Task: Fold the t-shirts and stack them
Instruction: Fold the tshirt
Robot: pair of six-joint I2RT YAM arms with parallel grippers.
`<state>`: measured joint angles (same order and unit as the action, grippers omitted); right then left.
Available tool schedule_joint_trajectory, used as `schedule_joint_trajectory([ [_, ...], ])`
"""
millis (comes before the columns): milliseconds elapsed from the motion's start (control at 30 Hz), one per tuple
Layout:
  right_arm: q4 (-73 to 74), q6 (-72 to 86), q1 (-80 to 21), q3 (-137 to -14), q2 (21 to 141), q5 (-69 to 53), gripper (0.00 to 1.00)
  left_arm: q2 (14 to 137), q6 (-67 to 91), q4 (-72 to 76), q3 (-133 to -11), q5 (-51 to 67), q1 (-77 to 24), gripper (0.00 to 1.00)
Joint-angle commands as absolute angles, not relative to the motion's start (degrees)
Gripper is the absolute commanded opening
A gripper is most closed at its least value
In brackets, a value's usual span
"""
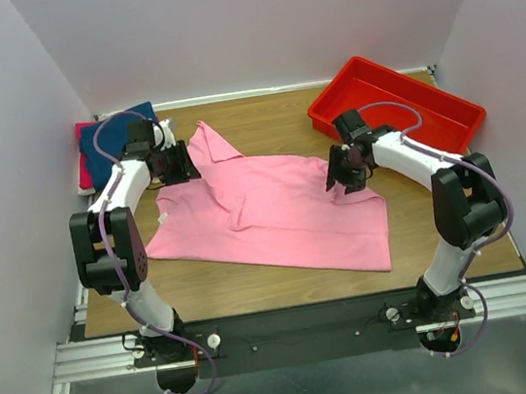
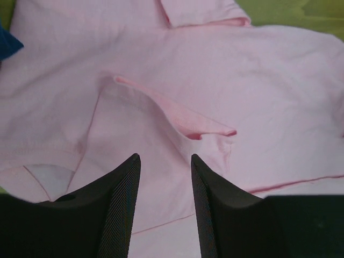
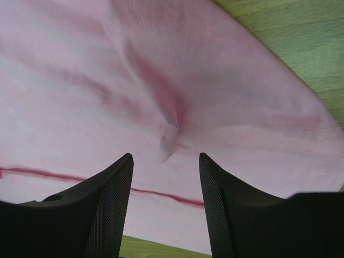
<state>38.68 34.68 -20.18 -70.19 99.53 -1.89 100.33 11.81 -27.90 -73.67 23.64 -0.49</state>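
A light pink t-shirt (image 1: 265,211) lies spread and wrinkled across the middle of the wooden table. My left gripper (image 1: 180,162) hovers over its upper left part near the collar, open and empty; the left wrist view shows the collar fold (image 2: 177,113) just ahead of the open gripper (image 2: 165,158). My right gripper (image 1: 343,174) is over the shirt's right edge, open and empty; the right wrist view shows a small raised pinch of pink cloth (image 3: 169,134) ahead of the gripper (image 3: 165,157). Folded navy blue (image 1: 113,140) and red-magenta (image 1: 84,158) shirts lie stacked at the far left.
A red plastic tray (image 1: 396,100) stands at the back right, close behind my right arm. White walls close in the table on three sides. Bare wood (image 1: 262,119) shows behind the pink shirt and along the front edge (image 1: 257,291).
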Motion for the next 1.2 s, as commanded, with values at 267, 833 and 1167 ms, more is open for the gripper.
schedule_joint_trajectory([
  [267, 38.6, 33.8, -23.4, -70.8, 104.8, -0.3, 0.53, 106.2, 17.8, -23.8, -81.7, 23.5, -1.1, 0.5],
  [833, 38.9, 32.6, -23.6, -72.6, 106.9, 3.4, 0.1, 117.1, 20.7, -24.2, -93.9, 20.5, -5.2, 0.5],
  [1167, 39.9, 34.3, -23.6, -71.5, 101.6, 3.9, 0.0, 123.8, 20.7, -27.9, -100.6, 13.7, -7.2, 0.51],
])
